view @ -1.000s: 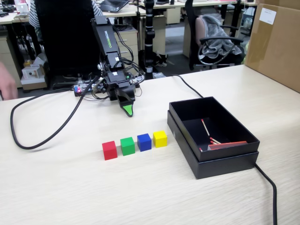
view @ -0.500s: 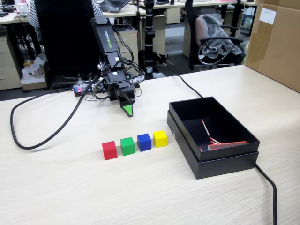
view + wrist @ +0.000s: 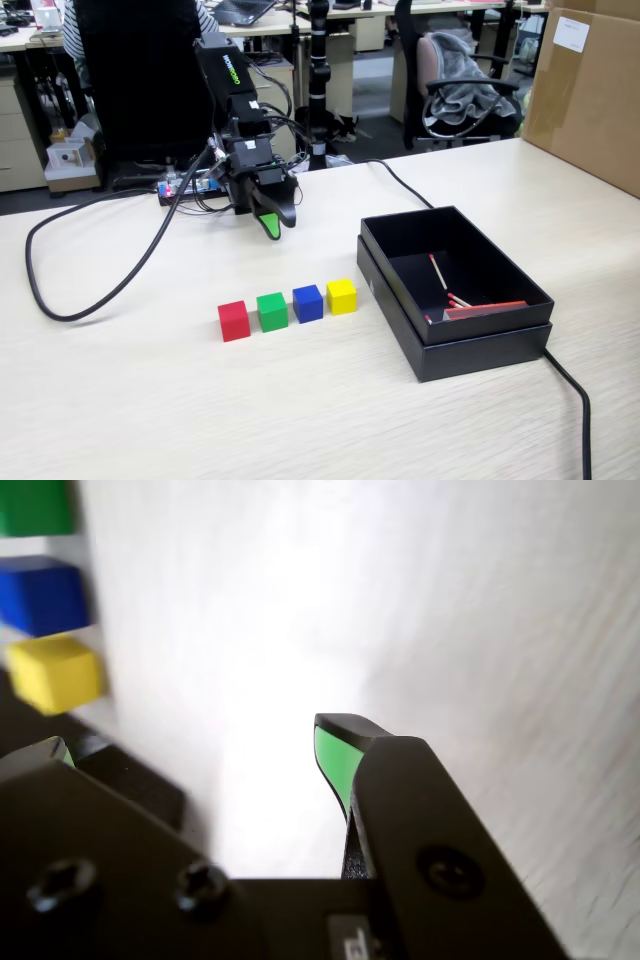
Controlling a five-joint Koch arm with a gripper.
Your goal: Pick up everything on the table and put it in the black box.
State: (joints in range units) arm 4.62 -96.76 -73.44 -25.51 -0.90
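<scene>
The black hobby arm is leaning forward from the far side of the pale beige wood-grain worktop [image 3: 150, 400], its wrist bent so the green-tipped tool [image 3: 271, 226] is pointing down, hanging above the bare surface and holding nothing. In the wrist view the tool [image 3: 190, 742] is standing parted, a wide gap between its tips. Nearer, four small glossy cubes are sitting in a row, left to right: red cube [image 3: 233, 320], green cube [image 3: 271, 311], blue cube [image 3: 307, 302], yellow cube [image 3: 341, 296]. The shallow matte black cardboard box [image 3: 455, 330] is lying just right of them.
</scene>
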